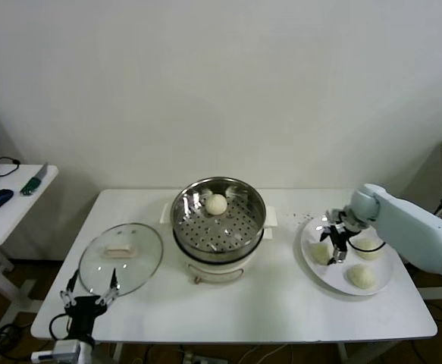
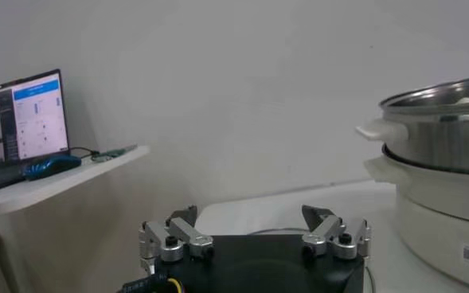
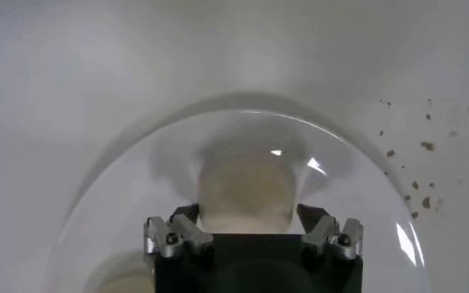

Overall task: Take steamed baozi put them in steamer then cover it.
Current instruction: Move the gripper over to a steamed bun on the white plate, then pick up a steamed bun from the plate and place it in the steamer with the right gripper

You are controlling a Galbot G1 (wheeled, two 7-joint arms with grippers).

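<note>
The steamer [image 1: 205,244] stands mid-table, uncovered, and one baozi [image 1: 216,203] lies on its perforated tray. On the white plate [image 1: 319,274] at the right lie three more baozi. My right gripper [image 1: 330,250] reaches down over the nearest one [image 1: 319,253], which rests on the plate. In the right wrist view that baozi [image 3: 246,187] fills the gap of the right gripper [image 3: 248,211], and both fingers do not yet press against its sides. My left gripper [image 1: 92,288] hangs open and empty at the table's front left, also seen in the left wrist view [image 2: 250,215], away from the steamer [image 2: 441,135].
The flat glass lid [image 1: 120,258] lies on the table left of the steamer, just beyond my left gripper. Dark crumbs [image 1: 300,216] dot the table behind the plate. A side table [image 1: 8,216] with a mouse stands at the far left.
</note>
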